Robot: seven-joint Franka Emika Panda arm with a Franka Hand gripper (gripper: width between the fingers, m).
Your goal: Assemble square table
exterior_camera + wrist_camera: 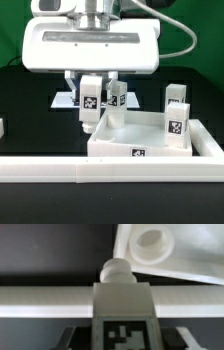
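Presently: end effector (pixel 92 112) half-closed on small white tagged plastic leg block (pixel 91 100); light, rigid, slick; grip flat sides; large white square table panel (pixel 150 138) nearby, corner hole (pixel 152 239) close.

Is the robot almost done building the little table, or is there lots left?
Almost done. Done: three legs seem to stand on the tabletop, two of them at the exterior view's right, though I can't tell if they are fastened. In hand: the pincer holds another leg, its tip close to a corner hole. Left: that leg isn't in yet.
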